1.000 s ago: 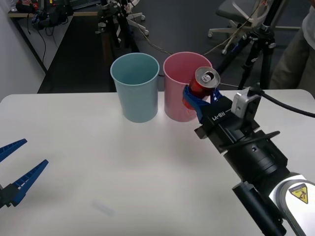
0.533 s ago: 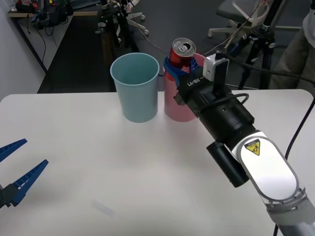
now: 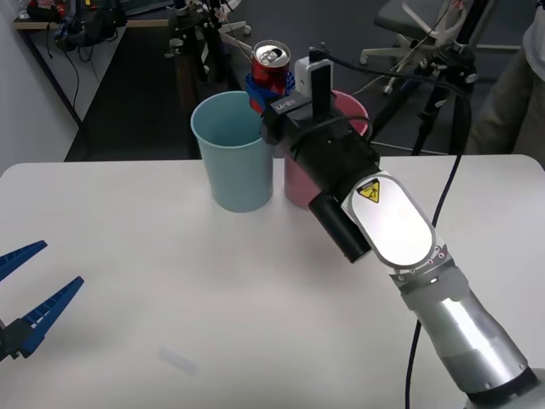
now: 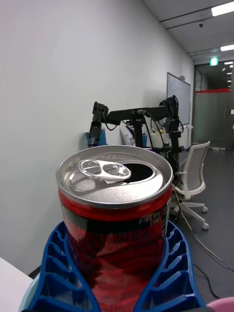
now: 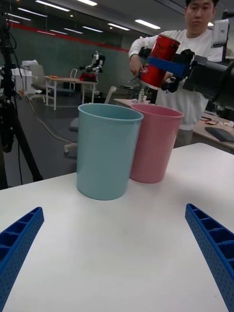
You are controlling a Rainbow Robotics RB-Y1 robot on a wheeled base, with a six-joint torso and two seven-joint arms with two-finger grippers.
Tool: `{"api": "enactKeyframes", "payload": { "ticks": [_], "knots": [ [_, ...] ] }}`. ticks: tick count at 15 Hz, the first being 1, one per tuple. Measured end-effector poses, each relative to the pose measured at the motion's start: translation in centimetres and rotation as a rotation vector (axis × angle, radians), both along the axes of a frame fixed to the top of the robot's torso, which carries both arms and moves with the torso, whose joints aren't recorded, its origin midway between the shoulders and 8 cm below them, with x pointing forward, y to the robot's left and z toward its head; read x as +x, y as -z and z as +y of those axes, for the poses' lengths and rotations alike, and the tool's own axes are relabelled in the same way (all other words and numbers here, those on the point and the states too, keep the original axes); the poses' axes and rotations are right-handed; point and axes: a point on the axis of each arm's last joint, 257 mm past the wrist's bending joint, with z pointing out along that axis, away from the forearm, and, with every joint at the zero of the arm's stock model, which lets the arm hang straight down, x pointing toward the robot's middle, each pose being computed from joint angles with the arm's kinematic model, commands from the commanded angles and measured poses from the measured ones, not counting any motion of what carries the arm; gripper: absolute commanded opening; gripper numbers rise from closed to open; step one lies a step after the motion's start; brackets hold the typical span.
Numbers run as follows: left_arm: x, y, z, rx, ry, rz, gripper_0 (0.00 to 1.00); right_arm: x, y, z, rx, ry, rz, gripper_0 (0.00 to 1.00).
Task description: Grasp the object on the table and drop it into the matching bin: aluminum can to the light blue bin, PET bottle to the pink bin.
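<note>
The red aluminum can (image 3: 271, 60) with its silver top is held upright in the air, my right gripper (image 3: 267, 88) shut on its lower body. It hangs above the bins' rims, about where the light blue bin (image 3: 234, 152) and the pink bin (image 3: 297, 182) meet. The right wrist view has the can (image 4: 116, 214) close up between the blue fingers (image 4: 173, 273). From the left wrist view, the can (image 5: 159, 59) hovers over the pink bin (image 5: 153, 146), beside the light blue bin (image 5: 105, 151). My left gripper (image 3: 30, 294) is held open above the table's (image 3: 170, 281) near left.
My right arm (image 3: 383, 221) reaches diagonally over the table's right half and hides part of the pink bin. The two bins stand touching at the table's far edge. Tripods (image 3: 447, 77) and office chairs (image 3: 409, 30) stand on the floor beyond.
My right gripper has carried the can to the left, from in front of the pink bin's rim to above the junction of the two bins. The left arm has stayed still.
</note>
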Motion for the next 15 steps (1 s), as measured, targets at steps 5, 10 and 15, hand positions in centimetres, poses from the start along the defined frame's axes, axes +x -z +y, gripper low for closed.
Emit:
{"api": "enactKeyframes", "payload": {
  "ticks": [5, 10, 15],
  "knots": [
    [0.0, 0.0, 0.0, 0.0, 0.0, 0.0, 1.0, 3.3, -0.7, 2.3, -0.015, 0.025, 0.016, 0.0],
    [0.0, 0.0, 0.0, 0.0, 0.0, 0.0, 1.0, 5.5, 0.4, 3.9, -0.039, 0.044, 0.056, 0.0],
    [0.0, 0.0, 0.0, 0.0, 0.0, 0.0, 1.0, 5.7, 0.7, 5.3, -0.038, 0.042, 0.07, 0.0]
  ]
}}
